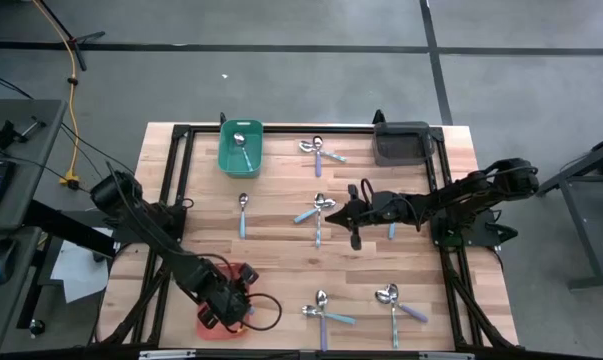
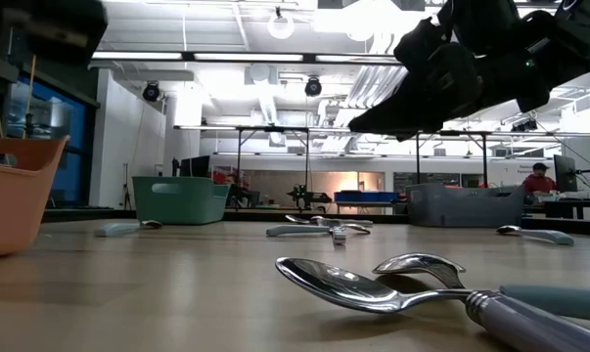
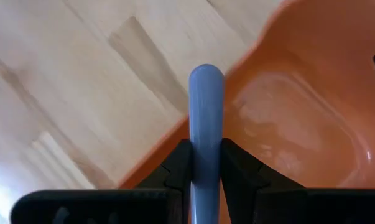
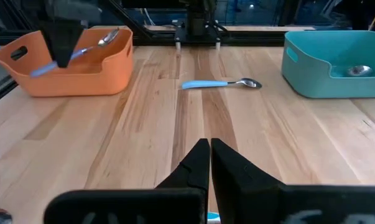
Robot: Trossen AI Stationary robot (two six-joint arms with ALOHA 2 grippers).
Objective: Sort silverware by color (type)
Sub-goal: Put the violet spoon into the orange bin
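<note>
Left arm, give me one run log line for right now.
left gripper: shut on purple spoon | over orange bin | right gripper: shut, mid-table, waiting

A light blue handle (image 3: 206,124) is seen over the orange bin (image 3: 299,124). A teal bin (image 1: 240,148) and a grey bin (image 1: 401,143) are shown at the far edge of the pale wooden table (image 1: 281,250).

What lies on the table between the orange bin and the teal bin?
One light-blue-handled spoon lies between the orange bin and the teal bin, on otherwise bare wood; the right wrist view shows it.
</note>
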